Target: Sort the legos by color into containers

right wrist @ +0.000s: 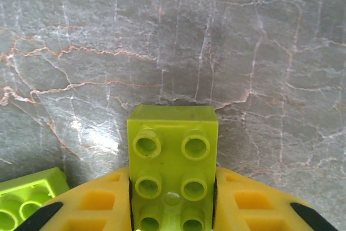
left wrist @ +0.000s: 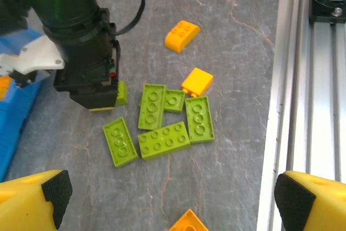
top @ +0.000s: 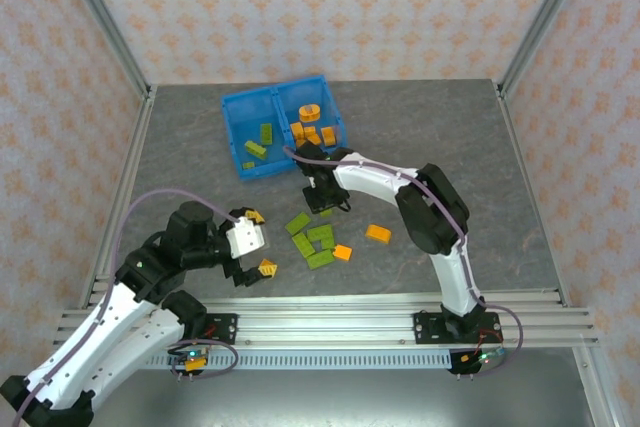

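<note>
My right gripper (right wrist: 173,209) is shut on a lime green lego (right wrist: 173,155), its yellow fingers pressing both long sides, low over the table. From above, this gripper (top: 322,199) sits just in front of the blue bin (top: 232,107). The bin's left container holds green legos (top: 258,142) and its right container holds orange ones (top: 315,125). My left gripper (left wrist: 173,204) hangs open above the table, an orange lego (left wrist: 189,223) below it at the frame's edge. Several green legos (left wrist: 164,140) lie flat in a cluster ahead of it.
Two loose orange legos (left wrist: 182,35) (left wrist: 197,81) lie beside the green cluster. Another green lego (right wrist: 27,196) lies left of the right gripper's fingers. The aluminium rail (left wrist: 303,79) runs along the table's near edge, and the left gripper (top: 262,243) is close to it.
</note>
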### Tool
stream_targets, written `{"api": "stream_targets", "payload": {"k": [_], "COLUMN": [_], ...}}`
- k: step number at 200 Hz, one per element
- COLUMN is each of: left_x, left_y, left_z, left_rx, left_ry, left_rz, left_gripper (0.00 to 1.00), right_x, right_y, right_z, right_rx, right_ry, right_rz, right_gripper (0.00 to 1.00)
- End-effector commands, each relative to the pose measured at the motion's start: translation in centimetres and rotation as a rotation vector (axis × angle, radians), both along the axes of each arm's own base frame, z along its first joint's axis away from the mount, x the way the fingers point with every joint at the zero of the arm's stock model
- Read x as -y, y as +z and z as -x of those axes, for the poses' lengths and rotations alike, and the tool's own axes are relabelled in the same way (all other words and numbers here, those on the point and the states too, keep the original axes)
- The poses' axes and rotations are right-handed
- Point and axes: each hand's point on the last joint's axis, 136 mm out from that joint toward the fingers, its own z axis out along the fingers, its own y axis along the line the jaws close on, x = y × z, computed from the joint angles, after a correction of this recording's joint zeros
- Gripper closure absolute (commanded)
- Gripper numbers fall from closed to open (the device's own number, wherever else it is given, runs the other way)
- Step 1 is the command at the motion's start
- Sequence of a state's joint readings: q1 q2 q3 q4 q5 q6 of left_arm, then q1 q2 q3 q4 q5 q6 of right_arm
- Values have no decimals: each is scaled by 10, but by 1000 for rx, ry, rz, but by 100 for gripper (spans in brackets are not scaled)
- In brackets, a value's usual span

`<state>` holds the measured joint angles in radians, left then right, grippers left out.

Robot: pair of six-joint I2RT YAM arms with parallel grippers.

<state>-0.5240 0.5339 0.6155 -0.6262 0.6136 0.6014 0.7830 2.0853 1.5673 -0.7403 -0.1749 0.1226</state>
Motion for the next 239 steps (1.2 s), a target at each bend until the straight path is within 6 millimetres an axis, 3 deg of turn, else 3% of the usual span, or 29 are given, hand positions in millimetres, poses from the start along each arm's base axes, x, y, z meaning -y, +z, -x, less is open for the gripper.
{"api": "stream_targets", "payload": {"k": [1,22,38,57,75,91,108,126,153,176,215,239], "left_x": [1,-11,-29,-54,-80,-111,-142,-160,-155,-151,-150,-151], "left_y": [23,41,53,61,69,66,57,55,55,53,49,45], "left_z": [-13,-24,-30,-37,-48,-58,-63,-64,-67,-69,-72,-73], "left_rx": [155,271,344,425,491,486,463,450,442,428,432,434], "left_ry": [48,165,278,419,570,752,916,1021,1000,978,960,948], "left_rz": [91,196,219,213,203,147,74,45,64,65,8,-34], "left_gripper": [0,0,0,0,0,0,0,0,0,0,0,0], "right_x": [-21,-50,-68,-90,-106,-115,-124,-137,-141,-141,-160,-165], "right_y": [83,143,177,204,215,212,196,174,129,101,88,92], "right_z": [-17,-20,-22,-31,-54,-80,-108,-133,-164,-175,-172,-168], "right_rx": [141,222,283,345,404,457,500,529,626,655,621,602], "right_ry": [-52,-62,-67,-81,-137,-196,-241,-254,-244,-222,-133,-119], "right_rz": [-173,-387,-501,-600,-646,-616,-546,-479,-294,-209,-257,-287], "right_gripper": [72,72,72,72,72,72,73,73,73,73,69,60]}}
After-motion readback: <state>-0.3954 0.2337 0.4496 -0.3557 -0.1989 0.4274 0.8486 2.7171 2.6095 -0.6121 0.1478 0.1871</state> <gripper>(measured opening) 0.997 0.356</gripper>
